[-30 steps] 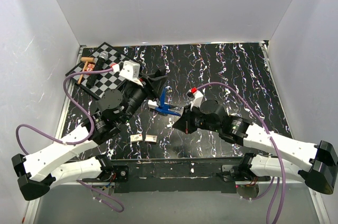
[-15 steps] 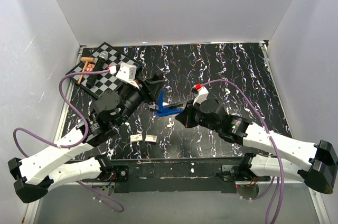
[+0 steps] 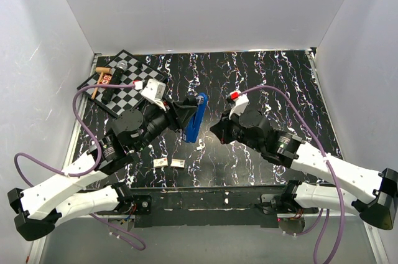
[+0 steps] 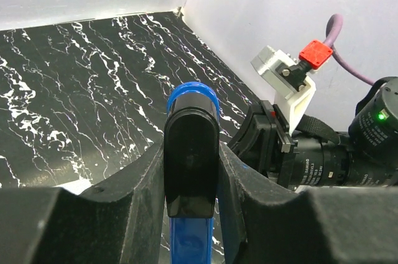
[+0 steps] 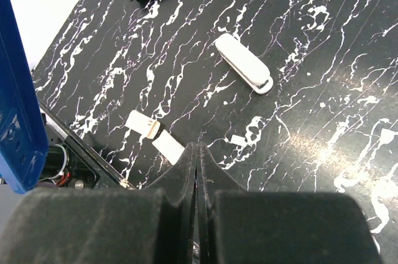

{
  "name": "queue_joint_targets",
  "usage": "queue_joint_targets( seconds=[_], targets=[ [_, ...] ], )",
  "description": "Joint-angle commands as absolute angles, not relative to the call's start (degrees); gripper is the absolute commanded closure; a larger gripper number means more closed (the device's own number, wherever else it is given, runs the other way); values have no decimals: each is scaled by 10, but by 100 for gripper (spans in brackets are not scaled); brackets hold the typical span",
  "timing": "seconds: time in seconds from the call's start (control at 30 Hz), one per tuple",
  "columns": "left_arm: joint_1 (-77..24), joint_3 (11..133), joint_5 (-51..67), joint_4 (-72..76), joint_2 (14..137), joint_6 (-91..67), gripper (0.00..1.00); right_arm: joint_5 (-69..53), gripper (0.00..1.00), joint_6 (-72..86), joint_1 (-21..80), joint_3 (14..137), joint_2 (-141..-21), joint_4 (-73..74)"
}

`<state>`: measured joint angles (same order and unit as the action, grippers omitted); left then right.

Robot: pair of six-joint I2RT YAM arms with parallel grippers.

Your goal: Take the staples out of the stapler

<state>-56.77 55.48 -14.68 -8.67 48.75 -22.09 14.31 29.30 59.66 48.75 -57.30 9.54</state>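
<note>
The blue stapler [image 3: 194, 116] with a black end cap [image 4: 191, 152] hangs tilted above the table, and my left gripper [image 3: 185, 114] is shut on its sides. In the left wrist view the black fingers [image 4: 239, 177] press both flanks of it. My right gripper [image 3: 216, 132] is shut on nothing, a little to the right of the stapler and apart from it; its pads [image 5: 205, 158] meet over the table. The stapler's blue edge [image 5: 15, 121] shows at the left of the right wrist view. No staples show clearly; a tiny pale piece [image 5: 238, 141] lies on the table.
A white elongated stapler-like part [image 5: 244, 63] lies on the marbled black table. Two small tan-and-white boxes [image 3: 161, 162] [image 3: 178, 163] sit near the front edge. A chessboard [image 3: 127, 86] with small items on it occupies the back left corner. White walls enclose the table.
The left arm has lowered the held stapler a little, and the open stapler has folded nearly shut. The right gripper, earlier at the stapler's end, now sits apart to its right.
</note>
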Motion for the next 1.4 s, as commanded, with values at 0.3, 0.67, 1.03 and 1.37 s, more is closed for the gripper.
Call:
queue_joint_targets(
  seconds=[0.3,0.67,1.03,1.37],
  targets=[
    [-568,554,-95,-50,460,-214,100,132,99,182,598,572,-503,197],
    [-568,543,133,-28,418,-134,100,-48,99,68,599,678,-494,366],
    [-568,572,304,-62,433,-95,100,-201,99,4,598,752,-531,437],
    [-568,574,344,-45,463,-107,100,-338,99,2,598,773,-563,396]
  ],
)
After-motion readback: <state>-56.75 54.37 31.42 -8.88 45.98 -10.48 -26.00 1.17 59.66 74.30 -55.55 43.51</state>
